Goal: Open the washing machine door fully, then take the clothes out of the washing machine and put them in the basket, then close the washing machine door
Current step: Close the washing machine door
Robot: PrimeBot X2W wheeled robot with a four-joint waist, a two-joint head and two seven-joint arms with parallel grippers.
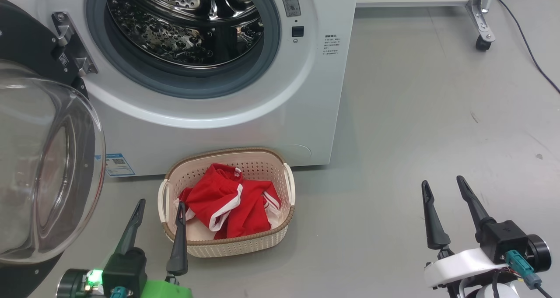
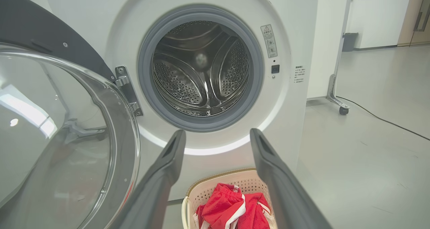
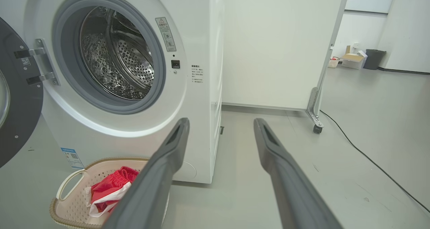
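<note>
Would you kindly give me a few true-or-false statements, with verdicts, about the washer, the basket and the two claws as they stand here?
1. The washing machine door stands open. True.
2. The clothes lie inside the drum. False: they lie in the basket.
3. The left claw is shut on a red garment. False: its fingers stand apart and hold nothing.
4. The right claw is open above the grey floor. True.
5. The basket sits on the floor in front of the washing machine. True.
</note>
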